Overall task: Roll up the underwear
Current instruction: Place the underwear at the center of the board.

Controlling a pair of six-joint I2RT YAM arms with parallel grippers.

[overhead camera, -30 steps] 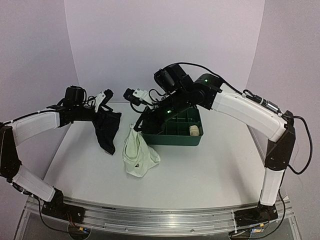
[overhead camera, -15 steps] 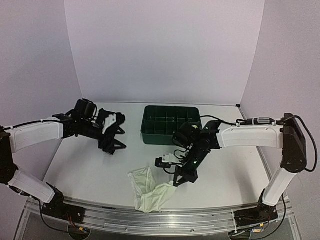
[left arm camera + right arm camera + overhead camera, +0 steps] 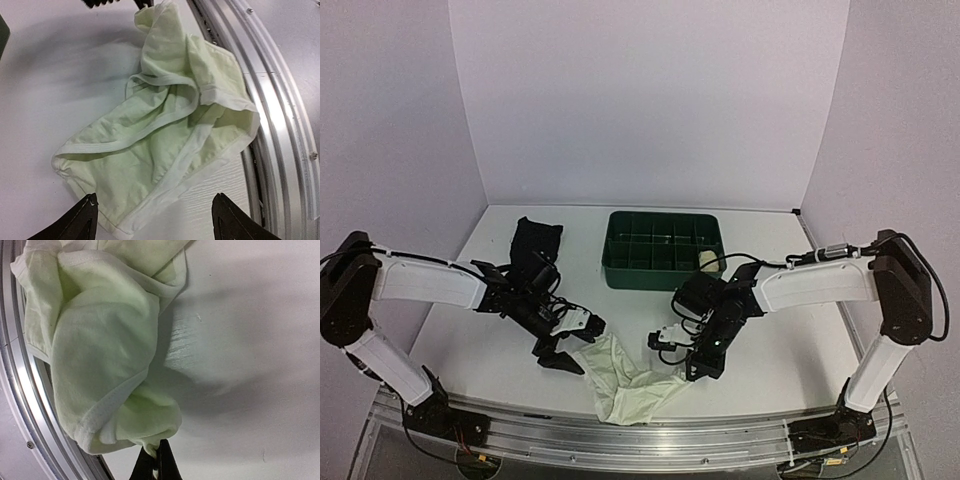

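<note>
The pale cream underwear (image 3: 625,378) lies crumpled at the table's front edge. It also shows in the left wrist view (image 3: 165,140) and the right wrist view (image 3: 100,350). My right gripper (image 3: 692,367) is shut on the cloth's right corner (image 3: 156,463). My left gripper (image 3: 560,357) is open and low at the cloth's left edge, one finger on each side of its hem (image 3: 155,225). The black underwear (image 3: 535,240) lies on the table at the back left. A small white roll (image 3: 708,262) sits in a right compartment of the tray.
The green divided tray (image 3: 663,268) stands at the back centre. The metal rail (image 3: 640,440) runs along the near edge, right beside the cream cloth (image 3: 280,125).
The left gripper has moved away from the black underwear, still lying at the back left, to the cream cloth's left edge. The right gripper still holds the cream cloth at the front.
</note>
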